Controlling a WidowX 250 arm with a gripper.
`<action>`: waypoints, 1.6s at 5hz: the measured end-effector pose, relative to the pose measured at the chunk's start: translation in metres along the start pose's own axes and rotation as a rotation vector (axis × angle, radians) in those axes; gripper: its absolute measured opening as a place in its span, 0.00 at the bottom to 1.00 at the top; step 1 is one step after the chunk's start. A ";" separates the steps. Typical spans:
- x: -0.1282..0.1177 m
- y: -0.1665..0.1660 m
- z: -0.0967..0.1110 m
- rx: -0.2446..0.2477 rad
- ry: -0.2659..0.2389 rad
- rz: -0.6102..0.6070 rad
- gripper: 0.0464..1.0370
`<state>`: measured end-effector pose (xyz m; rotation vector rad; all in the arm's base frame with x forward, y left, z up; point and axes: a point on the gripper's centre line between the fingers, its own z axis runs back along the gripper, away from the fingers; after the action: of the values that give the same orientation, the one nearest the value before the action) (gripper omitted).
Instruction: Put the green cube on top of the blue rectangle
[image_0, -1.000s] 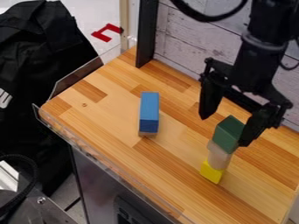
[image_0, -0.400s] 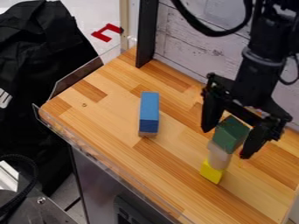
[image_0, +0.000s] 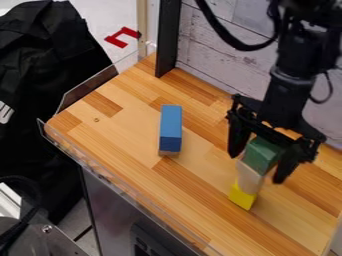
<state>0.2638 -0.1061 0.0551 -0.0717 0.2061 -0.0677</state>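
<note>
Hangs the black gripper (image_0: 256, 167) with fingers spread on either side of the green cube (image_0: 261, 153). Has that cube atop a whitish piece (image_0: 249, 178) and yellow block (image_0: 241, 196), well apart from the blue rectangle (image_0: 171, 125).

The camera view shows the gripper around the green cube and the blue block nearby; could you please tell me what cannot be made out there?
Camera view, the far upper part of the green cube: hidden by the gripper.
Camera view, most of the pale piece: hidden by the blue block above it.
Camera view, the arm's upper end: cut off by the top edge.
</note>
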 end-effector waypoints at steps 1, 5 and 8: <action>0.003 0.006 0.000 -0.007 -0.006 0.053 0.65; 0.007 0.004 0.028 -0.030 -0.063 0.080 0.56; 0.007 0.057 0.039 0.017 -0.115 0.228 0.56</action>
<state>0.2825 -0.0475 0.0871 -0.0343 0.0981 0.1611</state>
